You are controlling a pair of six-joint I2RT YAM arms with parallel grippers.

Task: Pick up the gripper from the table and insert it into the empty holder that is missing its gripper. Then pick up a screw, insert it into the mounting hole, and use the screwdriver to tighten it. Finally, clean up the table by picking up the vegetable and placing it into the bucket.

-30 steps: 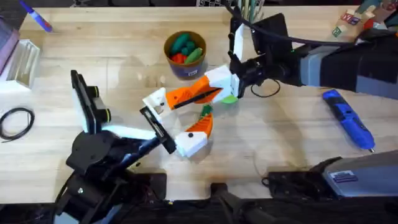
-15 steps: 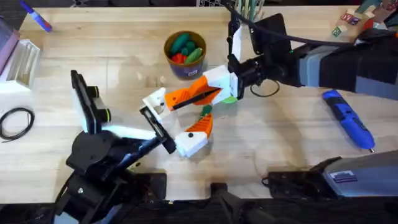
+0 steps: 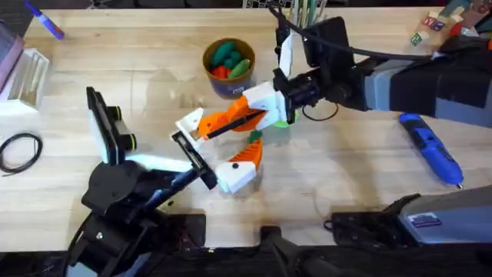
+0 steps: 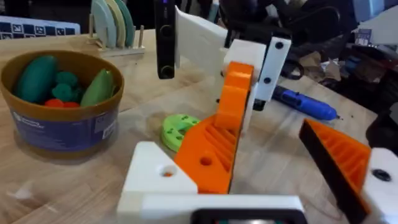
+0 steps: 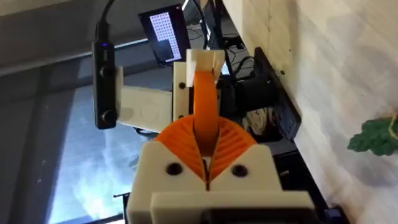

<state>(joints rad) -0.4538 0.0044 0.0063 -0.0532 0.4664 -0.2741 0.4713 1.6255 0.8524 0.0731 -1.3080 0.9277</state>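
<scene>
1. Since a second ago the right arm has swung a little left and away from its base, carrying the loose gripper finger (image 3: 231, 117) with it.
2. The right gripper (image 3: 270, 101) is clamped narrow on that piece's orange blade, so its orange base leads toward the left arm.
3. The orange base sits at the white holder (image 3: 187, 146) on the left gripper (image 3: 211, 158); whether it has seated, I cannot tell.
4. The left gripper stands wide, grasping nothing, probably to leave room for the insertion and offer the holder steadily.
5. The screwdriver (image 3: 430, 146) lies untouched on the table, well apart.
6. A leafy vegetable (image 3: 254, 137) lies under the work, with the bucket (image 3: 228, 81) close behind.
</scene>
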